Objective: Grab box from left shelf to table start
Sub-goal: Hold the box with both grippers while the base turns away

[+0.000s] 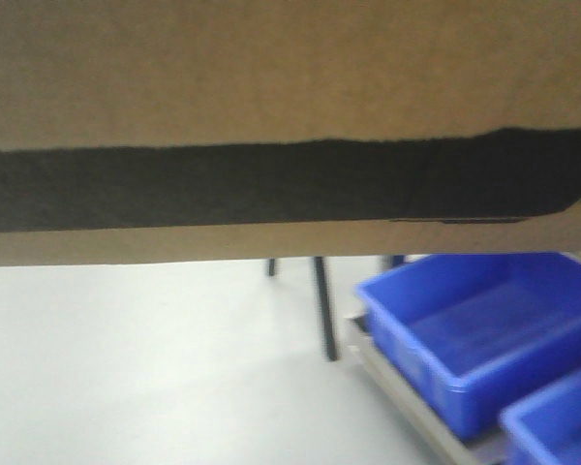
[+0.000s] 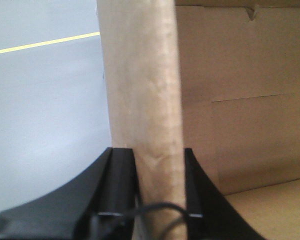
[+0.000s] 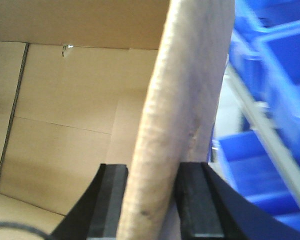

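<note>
**Desk:** What do the hands have?

**Operator:** My left gripper (image 2: pixel 158 161) is clamped on an upright cardboard wall of the box (image 1: pixel 271 77), one black finger (image 2: pixel 121 172) on each face. My right gripper (image 3: pixel 152 174) pinches another wall the same way, and the brown inside of the box shows beside it.

**Desk:** And where does the box sit?

**Operator:** It hangs between my two arms and fills the top half of the front view, black band (image 1: pixel 271 184) across it. Its lower edge is above a pale surface (image 1: pixel 126 378); floor or tabletop, I cannot tell.

**Desk:** Anything in the way?

**Operator:** The box itself blocks my forward view. Below it, at right, blue bins (image 1: pixel 465 329) sit on a grey rack (image 1: pixel 399 395). Dark legs (image 1: pixel 324 310) stand just left of them.
</note>
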